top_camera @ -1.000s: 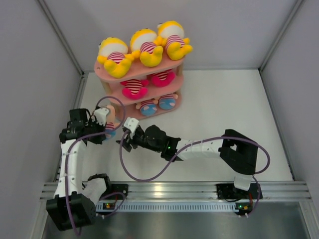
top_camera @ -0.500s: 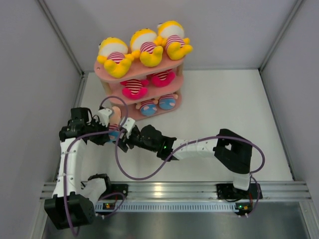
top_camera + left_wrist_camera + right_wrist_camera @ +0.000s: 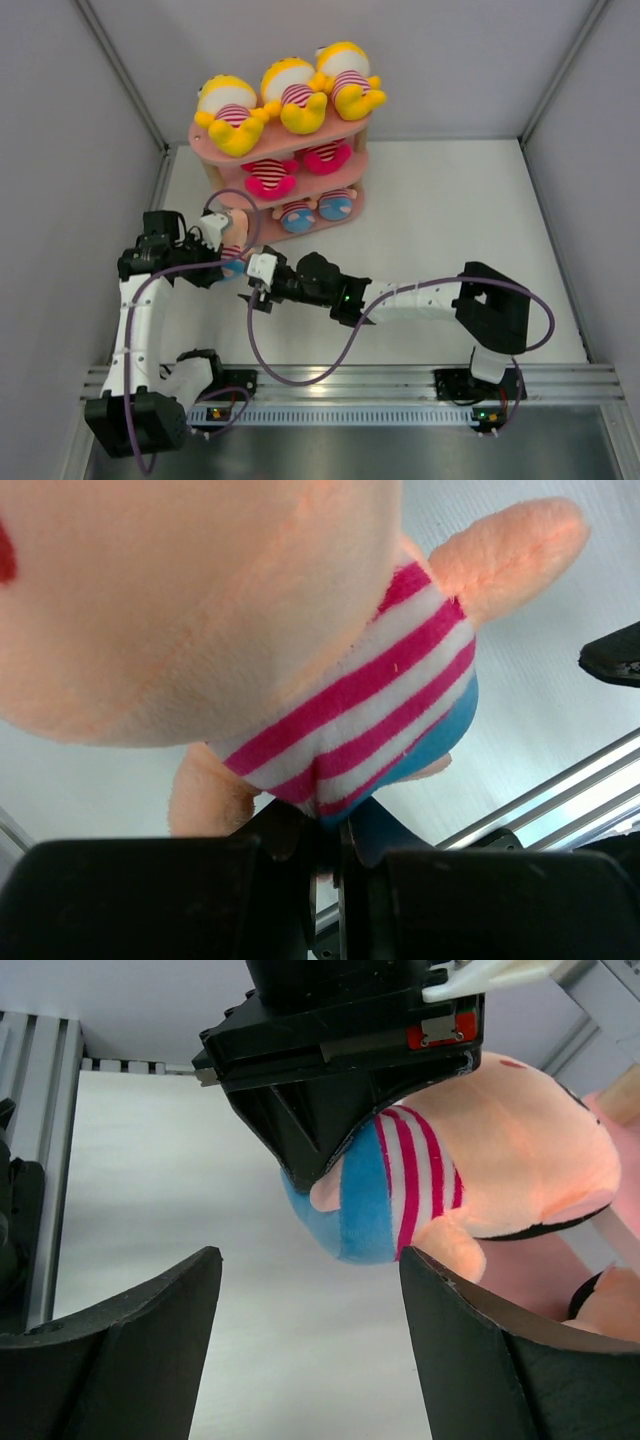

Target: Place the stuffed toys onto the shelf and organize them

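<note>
The pink shelf stands at the back of the table. Three yellow stuffed toys lie on its top tier, two pink-bottomed ones on the middle tier and two blue-bottomed ones on the bottom tier. My left gripper is shut on a peach-headed doll with a striped shirt and blue bottom, holding it by its lower body just in front of the shelf. My right gripper is open and empty, just right of and below the doll, its jaws wide apart.
Grey walls enclose the white table on three sides. An aluminium rail runs along the near edge by the arm bases. Purple cables loop over the table near both arms.
My left gripper has carried the doll slightly up towards the shelf. My right gripper has stayed close to the doll, barely moving, and opened a little wider.
</note>
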You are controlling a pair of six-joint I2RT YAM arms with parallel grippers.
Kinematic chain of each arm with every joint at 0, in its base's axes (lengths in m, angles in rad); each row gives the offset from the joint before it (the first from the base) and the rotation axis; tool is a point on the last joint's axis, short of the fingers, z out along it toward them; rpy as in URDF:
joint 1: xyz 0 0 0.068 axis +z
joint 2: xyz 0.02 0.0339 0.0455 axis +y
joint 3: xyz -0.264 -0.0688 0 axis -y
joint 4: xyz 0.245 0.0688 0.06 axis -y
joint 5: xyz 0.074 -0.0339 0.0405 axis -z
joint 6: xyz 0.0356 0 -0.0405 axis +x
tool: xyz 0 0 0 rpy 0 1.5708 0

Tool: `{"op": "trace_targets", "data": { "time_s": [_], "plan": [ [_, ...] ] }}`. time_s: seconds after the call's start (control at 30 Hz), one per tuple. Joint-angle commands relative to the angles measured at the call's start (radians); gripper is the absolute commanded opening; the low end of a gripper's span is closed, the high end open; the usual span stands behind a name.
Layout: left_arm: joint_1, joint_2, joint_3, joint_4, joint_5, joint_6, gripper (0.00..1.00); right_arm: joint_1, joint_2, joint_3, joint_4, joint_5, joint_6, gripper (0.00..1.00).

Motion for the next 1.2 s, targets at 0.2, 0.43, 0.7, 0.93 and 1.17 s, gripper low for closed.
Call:
{"op": "trace_targets", "data": {
  "time_s": [0.2,0.43,0.7,0.93,1.17],
  "plan": [
    [-0.032,0.036,0.071,-0.031,0.071,0.030,0.00,0.000,0.022,0.084,-0.028,-0.024,-0.138,0.70],
    [-0.037,0.044,0.097,-0.053,0.102,0.030,0.00,-0.029,0.105,0.171,-0.082,0.037,-0.120,0.64],
    [-0.037,0.048,0.110,-0.081,0.116,0.042,0.00,-0.070,0.168,0.228,-0.145,0.053,-0.132,0.21],
    [-0.037,0.071,0.120,-0.081,0.093,0.015,0.35,-0.099,0.173,0.248,-0.208,0.077,-0.169,0.00],
    [-0.037,0.096,0.136,-0.080,-0.086,-0.051,0.76,-0.141,0.082,0.106,-0.171,0.062,-0.222,0.00]
  ]
}}
